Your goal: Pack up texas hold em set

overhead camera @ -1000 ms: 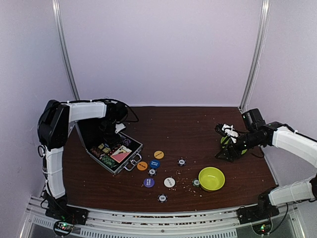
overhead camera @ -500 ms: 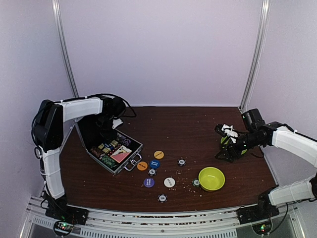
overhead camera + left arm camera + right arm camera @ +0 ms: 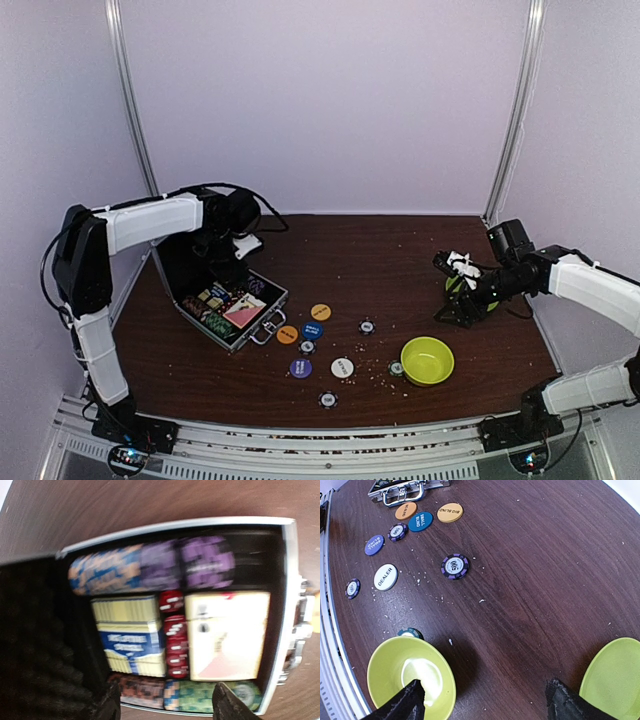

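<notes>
The silver case [image 3: 232, 305] lies open at the left, lid raised. In the left wrist view its rim [image 3: 290, 580] frames rows of striped chips [image 3: 150, 567], card decks [image 3: 131, 640] and a white card box [image 3: 227, 632]. My left gripper [image 3: 220, 258] hovers over the case, open and empty [image 3: 165, 705]. Orange [image 3: 320, 312], blue [image 3: 312, 330], purple [image 3: 300, 368] and white [image 3: 342, 367] buttons and several loose chips [image 3: 367, 326] lie on the table right of the case. My right gripper [image 3: 460, 295] is open and empty [image 3: 485, 702], apart from them at the right.
A lime-green bowl [image 3: 427, 360] stands near the front right, a teal chip [image 3: 410, 632] touching its rim [image 3: 445, 680]. A second lime-green bowl [image 3: 615, 680] lies under the right arm. White crumbs are scattered on the brown table. Walls enclose three sides.
My left arm has swung back and to the right, lifting the gripper a little away from the case's inside. The right arm has not moved.
</notes>
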